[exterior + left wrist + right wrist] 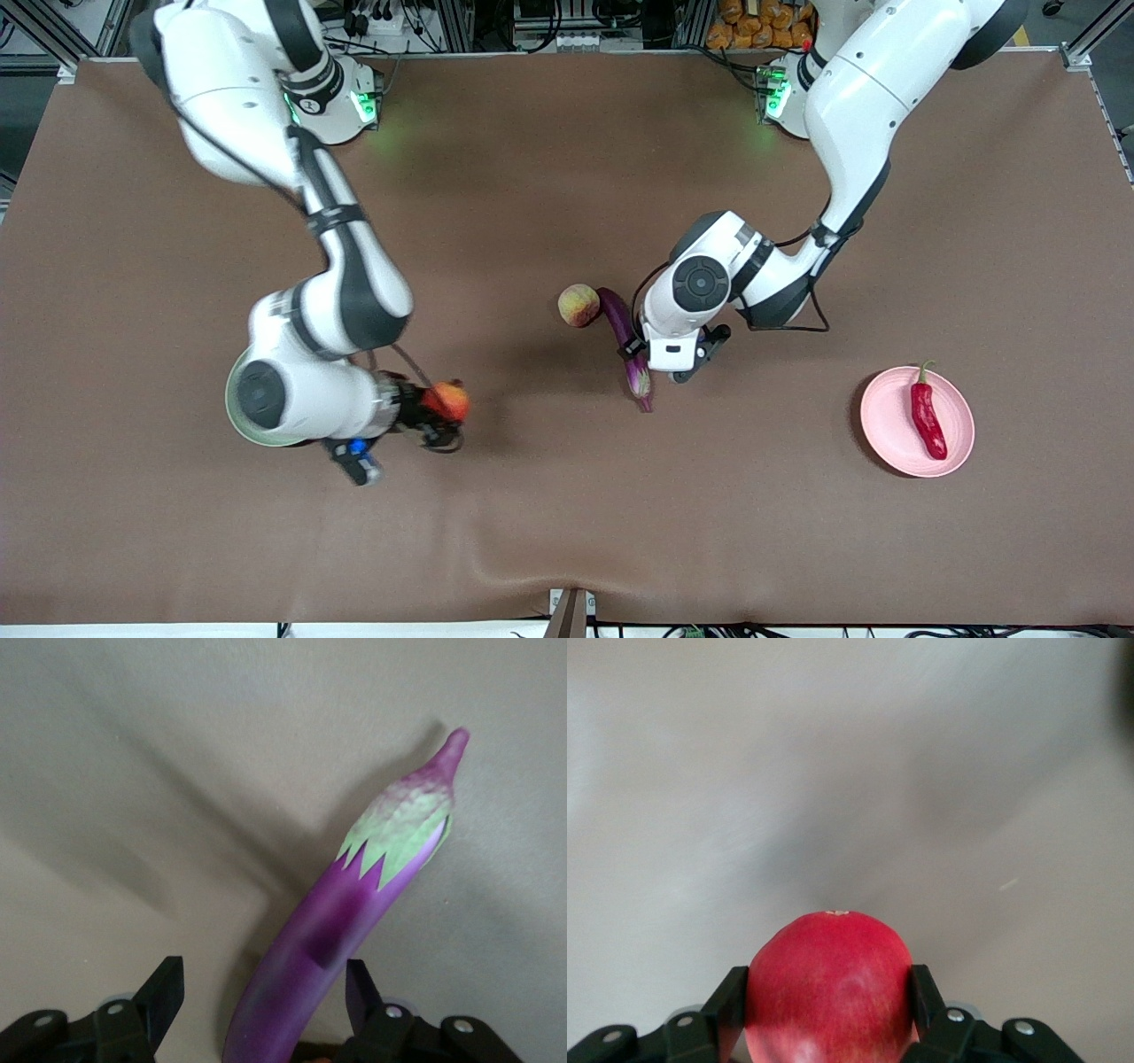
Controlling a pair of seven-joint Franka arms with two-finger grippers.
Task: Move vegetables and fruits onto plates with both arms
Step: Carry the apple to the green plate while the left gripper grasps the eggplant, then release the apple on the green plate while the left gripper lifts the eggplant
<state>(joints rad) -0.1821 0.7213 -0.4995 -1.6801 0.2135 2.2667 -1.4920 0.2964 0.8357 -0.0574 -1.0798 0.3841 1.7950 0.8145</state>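
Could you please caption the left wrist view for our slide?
Open left gripper straddling the purple eggplant lying on the brown table.

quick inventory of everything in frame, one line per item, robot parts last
eggplant: 1, glossy purple with pale green cap, mid-table, between the left gripper's open fingers
peach: 1, yellowish-pink, beside the eggplant's end farther from the front camera, on the right arm's side
pomegranate: 1, red, held in the right gripper above the table
chili pepper: 1, red with green stem, lying on the pink plate
pink plate: 1, pale pink, toward the left arm's end of the table
green plate: 1, pale green, mostly hidden under the right arm
table: 1, brown
left gripper: 1, black, open, straddling the eggplant
right gripper: 1, black, shut on the pomegranate
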